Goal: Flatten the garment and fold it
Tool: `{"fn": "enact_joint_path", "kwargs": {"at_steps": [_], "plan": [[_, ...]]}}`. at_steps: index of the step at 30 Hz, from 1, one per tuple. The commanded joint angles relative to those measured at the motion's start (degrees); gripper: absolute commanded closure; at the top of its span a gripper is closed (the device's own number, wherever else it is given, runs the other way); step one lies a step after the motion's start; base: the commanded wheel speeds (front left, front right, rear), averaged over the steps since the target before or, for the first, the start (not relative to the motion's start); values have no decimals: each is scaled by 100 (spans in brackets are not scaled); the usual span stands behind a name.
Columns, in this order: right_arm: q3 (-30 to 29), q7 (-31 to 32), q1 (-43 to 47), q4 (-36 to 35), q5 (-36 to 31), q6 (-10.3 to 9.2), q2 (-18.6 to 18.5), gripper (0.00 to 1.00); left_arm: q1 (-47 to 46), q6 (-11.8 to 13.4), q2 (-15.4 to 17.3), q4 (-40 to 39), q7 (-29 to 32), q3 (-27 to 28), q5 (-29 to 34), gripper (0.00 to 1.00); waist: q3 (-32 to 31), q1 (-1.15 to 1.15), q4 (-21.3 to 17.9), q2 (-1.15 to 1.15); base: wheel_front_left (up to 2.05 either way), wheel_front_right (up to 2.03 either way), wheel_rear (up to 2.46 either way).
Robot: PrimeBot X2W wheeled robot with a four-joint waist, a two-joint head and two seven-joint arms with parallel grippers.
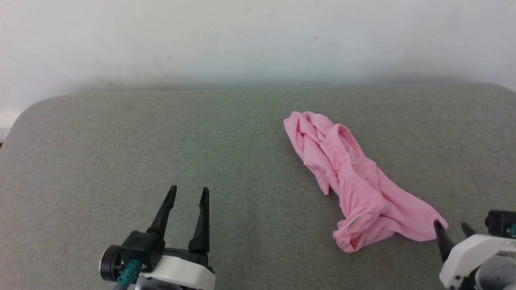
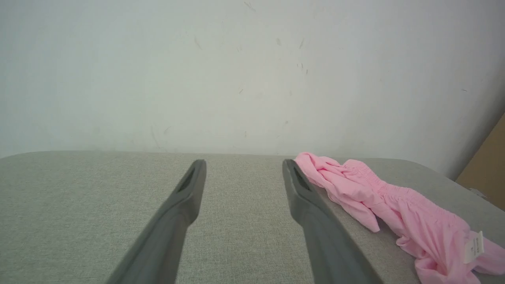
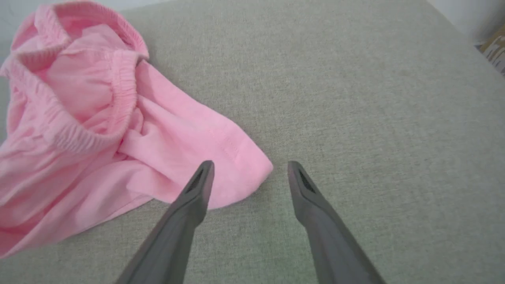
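**Asker:** What sits closest to you?

**Me:** My left gripper [image 1: 189, 189]. Its fingers are spread with nothing between them, over the bare grey padded surface [image 1: 121, 141]. The garment [image 1: 354, 181] lies well off to that gripper's right, a crumpled pink strip slanting away from me. Its near corner ends right at my right gripper [image 1: 450, 224], which is also spread and carrying nothing. That gripper's left-hand finger is at the hem corner, and I cannot tell whether it touches the cloth.

**Asker:** What could go wrong from here?

**Me:** Three things, I think.
- The cloth looks thin and bunched in layers. If I close on that corner I may catch several layers at once, and a lift would drag the heap instead of opening it.
- Only the very edge of the corner lies between my right fingers, so a shallow bite could slip out.
- The gathered waistband [image 1: 346, 157] is twisted through the middle. With my left gripper so far away, a one-sided pull may slide the whole garment along the surface rather than flatten it.

**Asker:** And the count?

**Me:** One garment with one waistband and one small white label [image 1: 353, 221], plus two grippers with two fingers each.
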Motion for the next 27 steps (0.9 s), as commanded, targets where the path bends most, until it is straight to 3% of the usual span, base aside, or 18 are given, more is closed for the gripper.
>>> {"fn": "enact_joint_path", "kwargs": {"at_steps": [1,7,12,17,27], "plan": [[37,-214,-124,-57,0,-5,28,0,-64,-15,-10,16,-28,0,31,0,-52,0,-105,0,0,0,0],[232,-1270,-216,-500,59,-5,110,0,-78,-155,-10,90,-28,-255,-68,0,-91,0,-169,0,0,0,0],[90,-1935,-107,-991,-196,-5,235,0,-424,-391,-10,382,139,-1068,-264,0,44,0,-231,0,0,0,0],[-54,-2043,-59,-1178,-432,-5,372,0,-1250,-464,-10,658,1355,-1980,-553,0,261,0,-407,0,0,0,0],[306,-2097,-332,-1104,-350,-5,412,0,-3425,-155,-10,1671,3588,-3013,-1130,0,930,0,-1085,0,0,0,0]]}}
